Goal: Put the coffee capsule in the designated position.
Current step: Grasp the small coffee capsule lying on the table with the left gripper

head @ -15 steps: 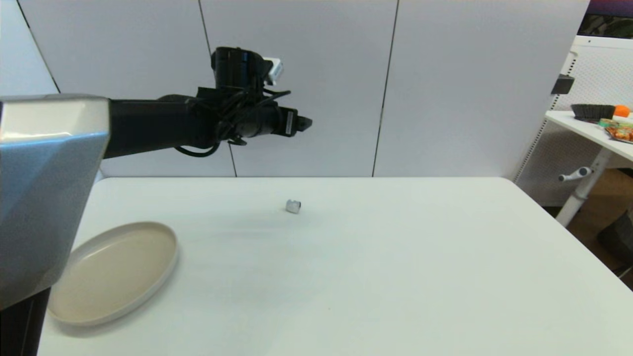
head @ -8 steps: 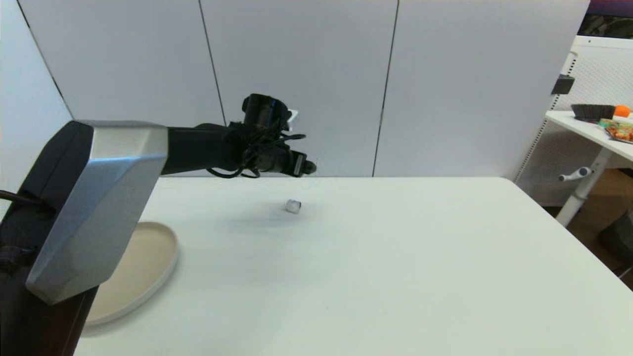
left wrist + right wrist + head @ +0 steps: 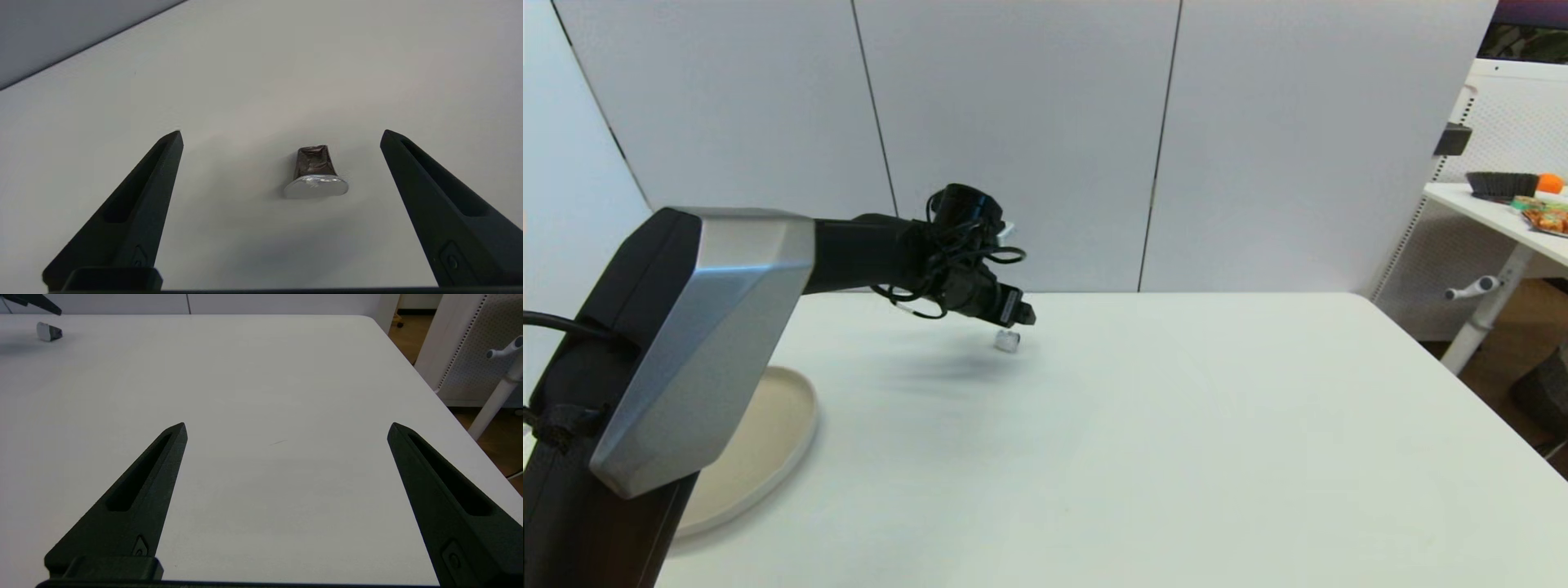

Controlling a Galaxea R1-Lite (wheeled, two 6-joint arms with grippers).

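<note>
A white tabletop (image 3: 1176, 457) fills most of the scene, with pale wall panels behind it. Near the middle of the far side lies the coffee capsule (image 3: 1007, 340), a tiny tapered piece resting on its side, dark body and shiny silver foil face. The robot's left arm reaches out from the left, and its left hand (image 3: 1023, 315) hovers just above and behind the capsule, not touching it. From the left wrist camera, the capsule (image 3: 315, 173) sits on the tabletop between the two black fingers (image 3: 139, 212), which are spread wide apart and hold nothing. At the near left edge of the tabletop rests a cream plate (image 3: 776, 441), partly hidden by the arm, well apart from the capsule. The right hand (image 3: 286, 428) hangs over the near right part of the tabletop, its fingers also spread wide and holding nothing.
</note>
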